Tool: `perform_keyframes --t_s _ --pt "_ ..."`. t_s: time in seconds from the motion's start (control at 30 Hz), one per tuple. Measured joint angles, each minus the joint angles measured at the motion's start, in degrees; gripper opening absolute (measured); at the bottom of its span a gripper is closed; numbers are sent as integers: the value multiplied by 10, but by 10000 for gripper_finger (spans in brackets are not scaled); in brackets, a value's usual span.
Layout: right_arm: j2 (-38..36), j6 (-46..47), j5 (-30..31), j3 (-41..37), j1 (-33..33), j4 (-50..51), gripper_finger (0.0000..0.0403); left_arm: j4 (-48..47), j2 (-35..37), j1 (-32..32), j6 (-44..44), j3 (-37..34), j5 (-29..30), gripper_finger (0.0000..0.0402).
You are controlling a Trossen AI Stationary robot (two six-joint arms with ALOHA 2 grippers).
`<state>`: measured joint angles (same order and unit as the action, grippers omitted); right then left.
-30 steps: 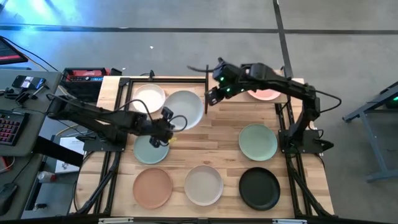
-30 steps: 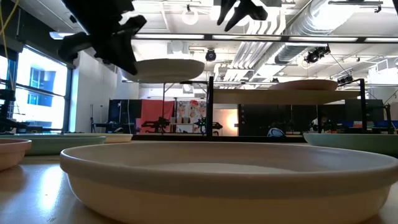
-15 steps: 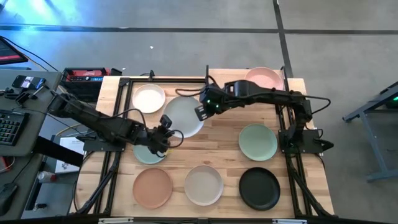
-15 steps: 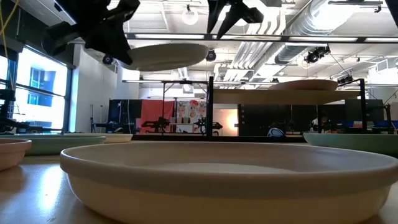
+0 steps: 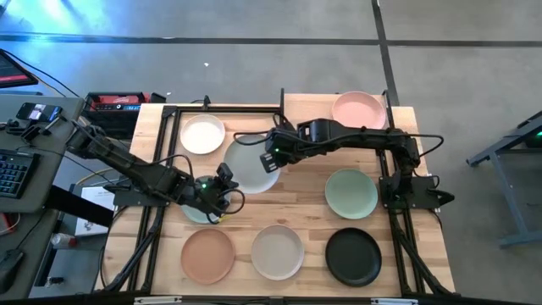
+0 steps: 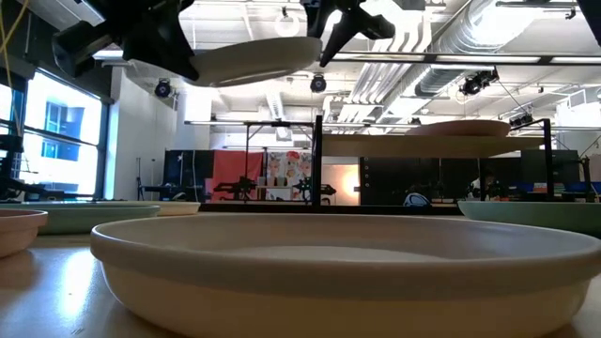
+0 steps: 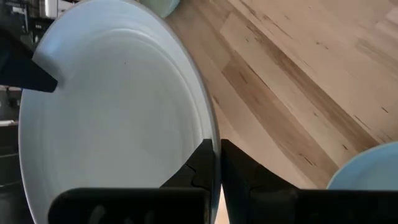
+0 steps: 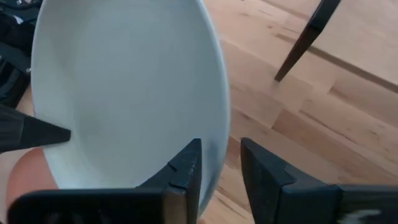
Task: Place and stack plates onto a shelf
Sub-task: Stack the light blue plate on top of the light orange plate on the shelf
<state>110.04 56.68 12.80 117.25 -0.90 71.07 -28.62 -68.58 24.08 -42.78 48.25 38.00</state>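
Note:
My left gripper [image 5: 222,182] is shut on the pale grey plate [image 5: 252,163] and holds it in the air over the table's middle; the low view shows the plate [image 6: 254,58] tilted. My right gripper [image 5: 273,152] is open at the plate's opposite rim, one finger [image 8: 186,168] over the plate's face and the other [image 8: 267,177] outside it. The pink plate [image 5: 357,108] lies on the shelf [image 6: 432,145]. On the table lie the white [image 5: 203,134], mint green [image 5: 351,192], blue-green [image 5: 196,210], peach [image 5: 207,254], beige [image 5: 277,252] and black [image 5: 353,256] plates. My left gripper pinches the pale grey plate's rim [image 7: 214,140] between its two fingers, on the side toward the table's left edge. The fingers reach in slanting downward from the left. The plate is lifted clear and tilted. My right gripper stands astride the opposite rim [image 8: 221,146]; whether it touches, I cannot tell.
The shelf's black posts [image 6: 317,160] stand at the far right of the table, behind the lifted plate. The beige plate [image 6: 347,272] fills the near foreground in the low view. Bare planks [image 5: 292,191] lie between the plates mid-table.
My left gripper has drawn toward the near edge and raised the pale grey plate, which now sits higher and more tilted. My right gripper has come from the shelf toward the table's left and near side and now stands at the plate's right rim.

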Motion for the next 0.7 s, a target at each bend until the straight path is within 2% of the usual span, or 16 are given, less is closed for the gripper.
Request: perform_keyframes --t_s 0.2,0.47,0.7 --pt "0 -15 -8 0 0 -2 9 1 0 0 -8 0 0 5" --pt "0 -11 -11 0 -4 -2 4 3 0 -5 -11 0 1 15" --pt "0 4 -14 0 -3 4 2 -1 0 -8 45 0 -15 45"
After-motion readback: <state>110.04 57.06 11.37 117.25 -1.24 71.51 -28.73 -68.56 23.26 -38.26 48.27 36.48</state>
